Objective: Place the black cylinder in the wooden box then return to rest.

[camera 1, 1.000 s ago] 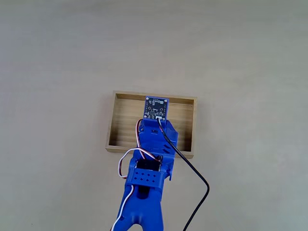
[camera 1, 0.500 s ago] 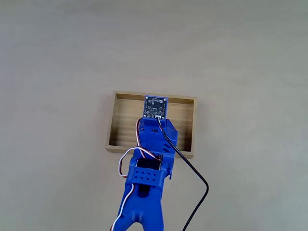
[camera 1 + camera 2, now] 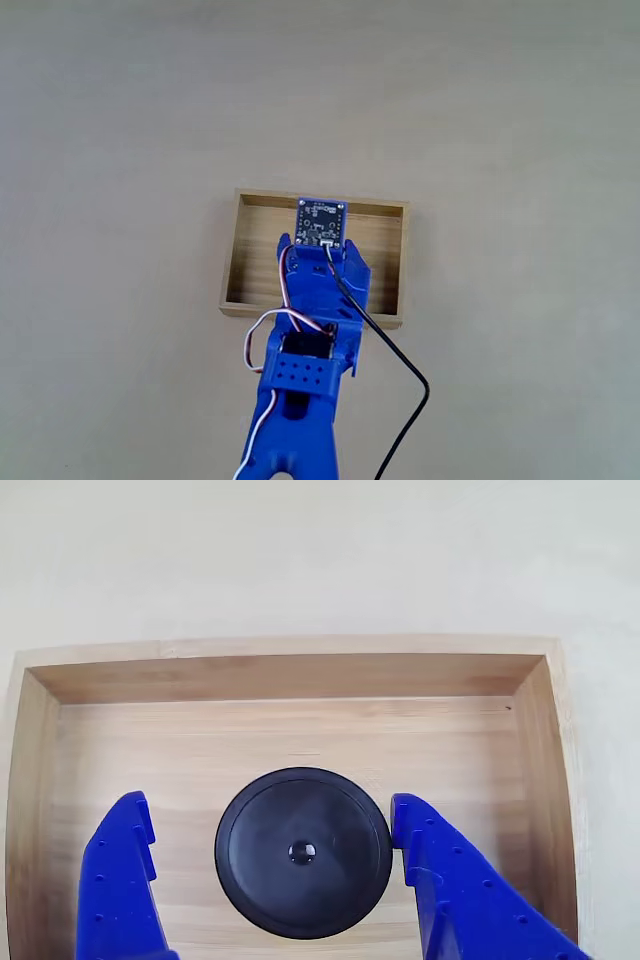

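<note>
Gripper (image 3: 270,825) spread around round matte black cylinder (image 3: 303,852) on grained wooden box (image 3: 290,675).

I see the black cylinder (image 3: 303,853) flat on the wooden box (image 3: 290,678) floor. Gripper (image 3: 268,825) spread: 9 o'clock finger apart, 3 o'clock finger just beside its rim.

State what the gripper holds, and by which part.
Nothing. The jaws are open around the cylinder in the box; a gap shows on the left, and the right jaw sits at its rim.
</note>
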Motion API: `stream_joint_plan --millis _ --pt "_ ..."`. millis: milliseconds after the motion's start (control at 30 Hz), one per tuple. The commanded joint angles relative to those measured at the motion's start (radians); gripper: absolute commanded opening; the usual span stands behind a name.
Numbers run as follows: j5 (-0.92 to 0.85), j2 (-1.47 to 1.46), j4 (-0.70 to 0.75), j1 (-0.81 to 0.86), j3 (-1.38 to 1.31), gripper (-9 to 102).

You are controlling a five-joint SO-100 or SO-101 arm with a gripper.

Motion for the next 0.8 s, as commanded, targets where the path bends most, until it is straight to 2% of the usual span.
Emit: stream_joint_plan --millis 0,533,767 --pt "0.02 -0.186 0.011 0.014 0.005 36" --pt "0.078 -0.548 0.104 0.041 0.207 35" --pt "0.002 -0.77 0.201 0.041 0.307 31"
